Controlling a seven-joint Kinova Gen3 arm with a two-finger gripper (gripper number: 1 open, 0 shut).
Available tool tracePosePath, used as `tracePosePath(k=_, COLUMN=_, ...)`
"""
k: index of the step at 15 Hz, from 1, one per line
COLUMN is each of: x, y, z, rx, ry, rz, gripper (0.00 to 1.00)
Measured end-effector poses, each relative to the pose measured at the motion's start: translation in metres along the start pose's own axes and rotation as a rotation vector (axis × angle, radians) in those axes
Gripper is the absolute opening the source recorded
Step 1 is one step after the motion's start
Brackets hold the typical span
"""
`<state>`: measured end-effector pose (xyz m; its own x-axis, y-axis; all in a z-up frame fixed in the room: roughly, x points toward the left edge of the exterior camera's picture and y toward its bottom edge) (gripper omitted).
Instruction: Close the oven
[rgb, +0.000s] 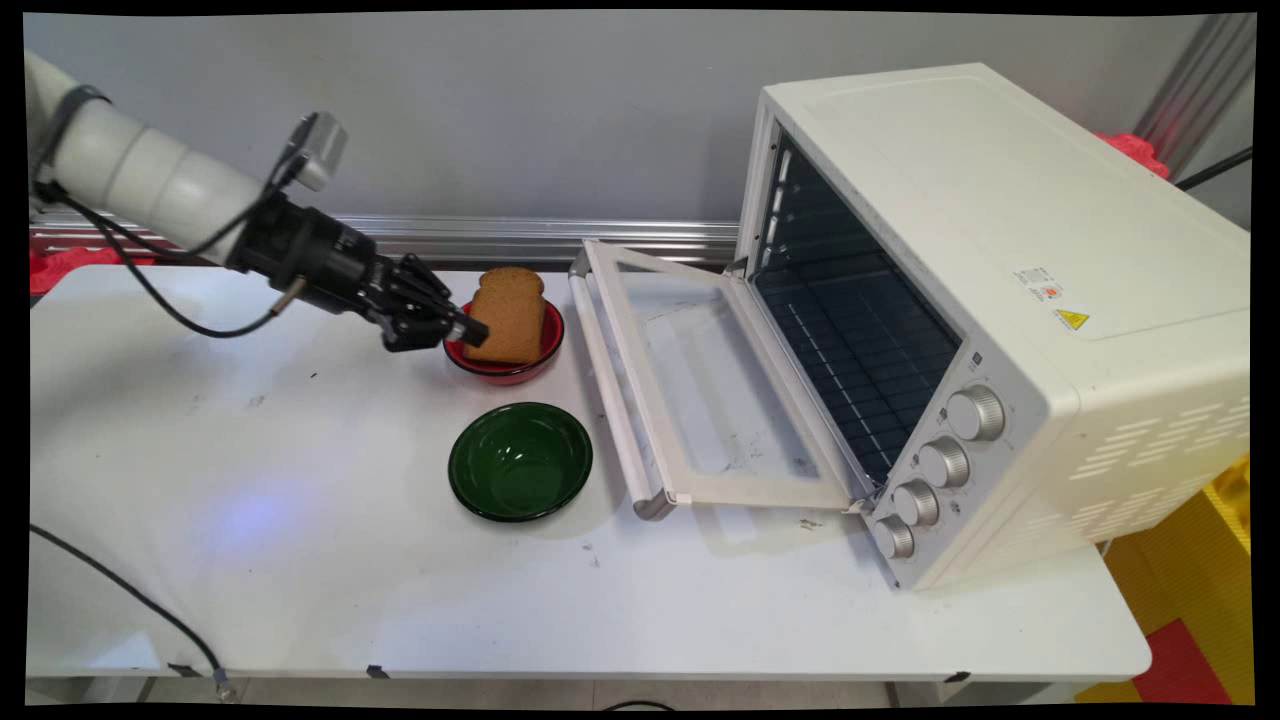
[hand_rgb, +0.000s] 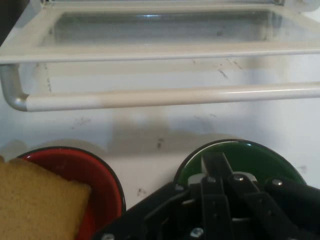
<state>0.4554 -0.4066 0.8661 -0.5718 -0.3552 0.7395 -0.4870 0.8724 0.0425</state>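
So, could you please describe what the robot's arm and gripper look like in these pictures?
The arm is white, built of rounded cylindrical links. Its wrist section is black, with a small grey box mounted on top. The gripper is black, a two-finger linkage with visible screws. Thin black cables hang in loops beneath the arm.

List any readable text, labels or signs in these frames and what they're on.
No text can be read.
Oven top: a yellow triangle warning sign, with no legible wording.
Beside it: a small white label with an orange mark, print too small to read.
Knobs: markings too small to read.
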Motion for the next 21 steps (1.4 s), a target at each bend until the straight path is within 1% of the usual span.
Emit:
tracePosePath(k=4, x=-0.004, y=-0.003, z=0.035, rx=-0.002, ry=0.004, rz=0.013, gripper=0.0)
tracePosePath(k=13, x=-0.01, y=-0.011, z=0.098, rx=0.008, ry=0.02, rz=0.016, gripper=0.0)
tracePosePath(k=16, x=-0.011, y=-0.014, z=0.113, rx=0.01, ry=0.024, rz=0.013, gripper=0.0)
tracePosePath(k=21, x=-0.012, y=-0.016, z=0.13, rx=0.011, ry=0.026, rz=0.01, gripper=0.0)
